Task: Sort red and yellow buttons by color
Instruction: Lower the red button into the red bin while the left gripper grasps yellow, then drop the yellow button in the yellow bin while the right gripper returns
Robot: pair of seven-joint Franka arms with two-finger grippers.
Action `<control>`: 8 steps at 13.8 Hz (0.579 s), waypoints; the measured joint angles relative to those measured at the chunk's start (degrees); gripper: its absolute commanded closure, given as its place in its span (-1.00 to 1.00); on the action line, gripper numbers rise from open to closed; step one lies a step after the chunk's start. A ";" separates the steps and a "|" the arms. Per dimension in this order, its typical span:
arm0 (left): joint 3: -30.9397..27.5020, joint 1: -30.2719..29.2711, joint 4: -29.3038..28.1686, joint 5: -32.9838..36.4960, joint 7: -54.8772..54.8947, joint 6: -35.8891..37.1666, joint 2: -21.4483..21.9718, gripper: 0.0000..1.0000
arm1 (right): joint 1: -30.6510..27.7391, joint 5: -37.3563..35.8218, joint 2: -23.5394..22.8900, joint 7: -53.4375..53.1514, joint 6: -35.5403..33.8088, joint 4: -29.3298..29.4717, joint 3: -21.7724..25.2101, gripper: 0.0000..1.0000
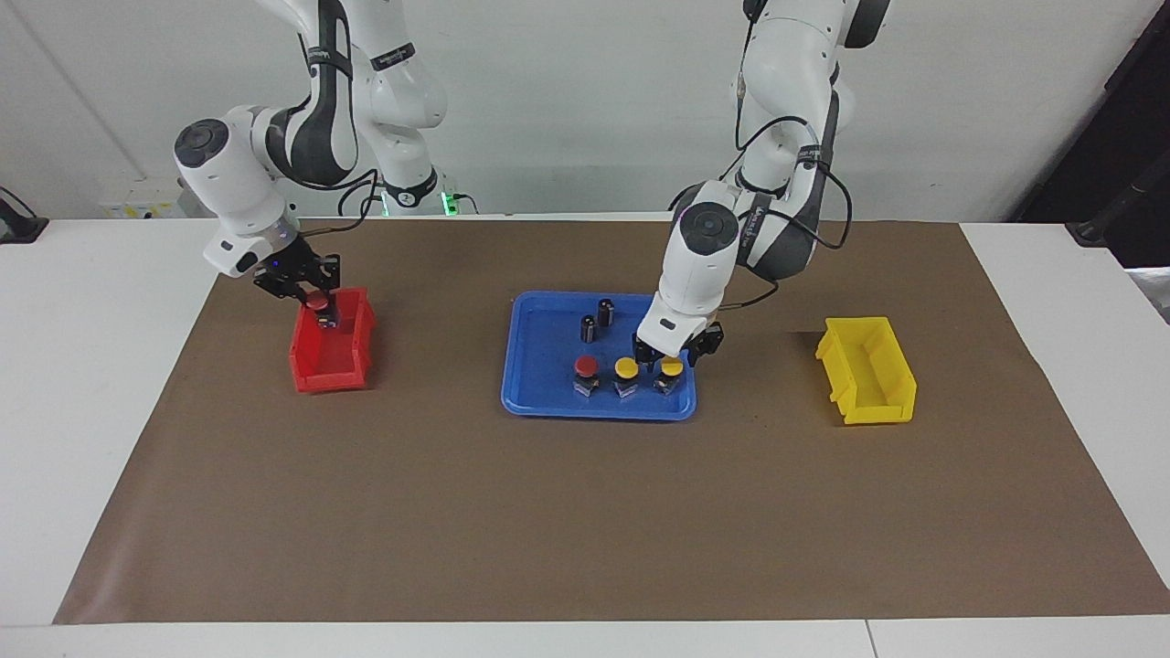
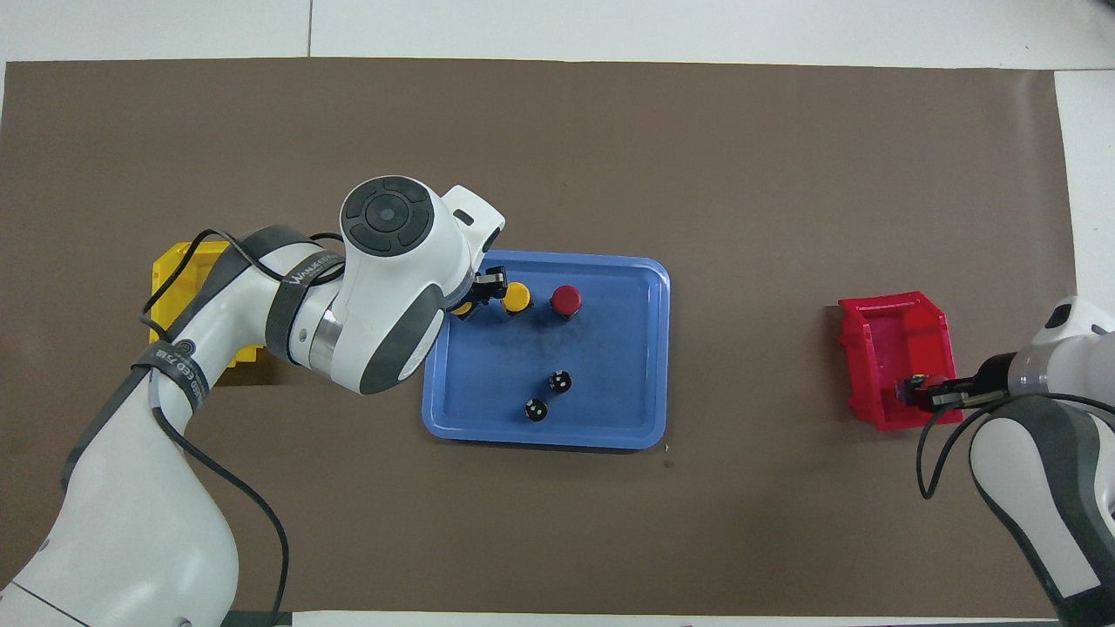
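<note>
In the overhead view most of the yellow bin (image 2: 179,283) is covered by the left arm, so only parts of it on both sides of the arm are seen. One yellow button (image 2: 461,306) is largely hidden there under the left gripper (image 2: 481,293); whether the fingers touch its cap cannot be told in either view. The red button (image 1: 318,302) gripped by the right gripper (image 1: 315,300) is seen as a patch of red cap, its body being partly masked by the fingers. Both arms are cut off by the picture's edges in both views.
</note>
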State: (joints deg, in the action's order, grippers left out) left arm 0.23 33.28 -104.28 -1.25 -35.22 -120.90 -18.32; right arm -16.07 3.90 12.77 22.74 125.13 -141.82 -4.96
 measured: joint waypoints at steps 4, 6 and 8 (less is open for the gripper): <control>-0.03 0.00 -0.54 -0.35 -0.48 -0.01 0.02 0.97 | 0.21 0.00 -0.79 0.00 2.00 -0.30 -0.13 0.59; -0.14 -0.01 0.28 -2.40 -0.86 0.92 0.18 0.97 | 0.33 0.00 -0.82 0.00 2.26 -0.51 -0.28 0.58; -0.52 -0.01 3.34 -3.27 -0.98 5.57 1.18 0.97 | 0.88 0.00 -1.21 0.00 3.69 -1.00 -0.29 0.56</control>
State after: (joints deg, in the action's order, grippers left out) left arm -0.29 33.26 -100.94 -4.52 -36.20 -115.33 -17.14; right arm -15.19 3.90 11.56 22.74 128.83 -142.82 -5.25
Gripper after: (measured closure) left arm 0.590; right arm 0.577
